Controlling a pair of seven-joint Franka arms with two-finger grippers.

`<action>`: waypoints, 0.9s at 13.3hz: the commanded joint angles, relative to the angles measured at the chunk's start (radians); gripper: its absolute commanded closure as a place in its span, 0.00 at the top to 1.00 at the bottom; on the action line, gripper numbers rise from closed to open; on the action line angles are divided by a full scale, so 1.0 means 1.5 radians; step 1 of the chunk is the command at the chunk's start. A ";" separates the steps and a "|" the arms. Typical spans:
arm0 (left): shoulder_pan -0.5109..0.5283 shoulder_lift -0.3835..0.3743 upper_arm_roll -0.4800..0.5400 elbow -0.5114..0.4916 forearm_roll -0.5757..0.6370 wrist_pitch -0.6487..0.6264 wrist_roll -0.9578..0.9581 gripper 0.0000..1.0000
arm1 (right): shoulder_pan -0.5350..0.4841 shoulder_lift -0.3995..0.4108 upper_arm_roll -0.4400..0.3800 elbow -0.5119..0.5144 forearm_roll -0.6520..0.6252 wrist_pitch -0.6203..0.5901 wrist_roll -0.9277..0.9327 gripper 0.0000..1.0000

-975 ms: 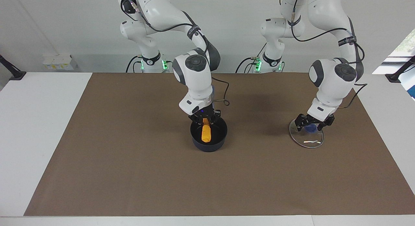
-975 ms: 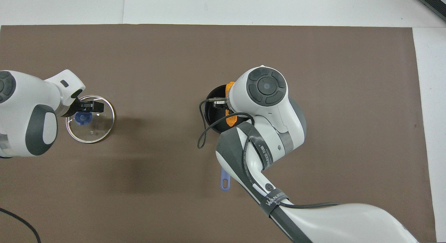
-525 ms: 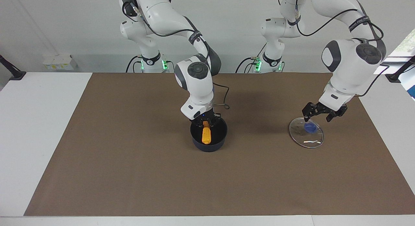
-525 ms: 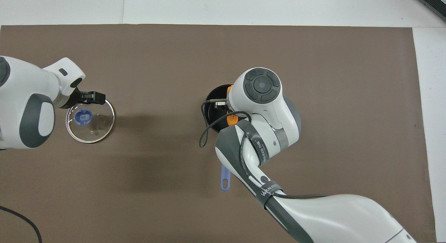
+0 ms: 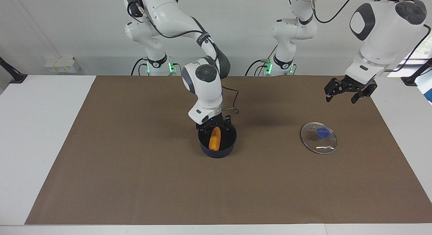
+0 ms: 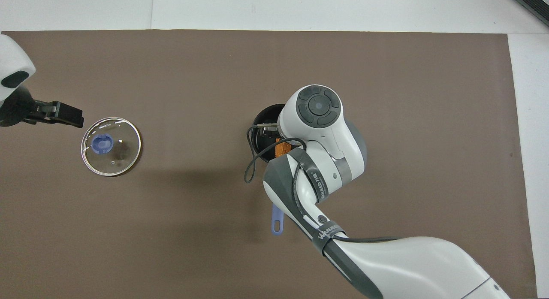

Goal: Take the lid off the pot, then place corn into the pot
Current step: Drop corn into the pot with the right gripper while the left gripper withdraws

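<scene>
Change, right gripper: a second ago its fingers pinched the corn over the pot; now spread and released, the cob lying loose below them.
Change, left gripper: was down at the lid's knob; now raised clear, fingers open, nothing held.
Right gripper (image 5: 214, 124): points down, just over the pot's rim on the robots' side; arm bent steeply above it.
Corn (image 5: 214, 139): small orange-yellow cob with bumpy kernels, leaning inside the pot, just under the fingertips.
Pot (image 5: 204, 148): small dark navy saucepan, black inside, blue-purple handle (image 6: 277, 221) toward the robots.
Lid (image 5: 326, 144): round clear glass disc, thin metal rim, blue-purple knob; flat on the brown mat (image 5: 135, 181), well below the left fingers.
Left gripper (image 5: 344, 91): high over the mat, pointing down.
</scene>
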 commanded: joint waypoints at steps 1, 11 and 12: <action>0.000 0.000 0.001 0.053 0.002 -0.074 0.018 1.00 | 0.000 0.000 0.002 0.009 -0.010 0.010 0.012 1.00; 0.004 0.002 -0.001 0.067 -0.005 -0.090 0.026 1.00 | -0.165 -0.189 -0.011 -0.011 -0.013 -0.106 -0.038 1.00; 0.005 0.002 -0.001 0.066 -0.006 -0.090 0.026 1.00 | -0.189 -0.207 -0.011 -0.011 -0.013 -0.122 -0.064 1.00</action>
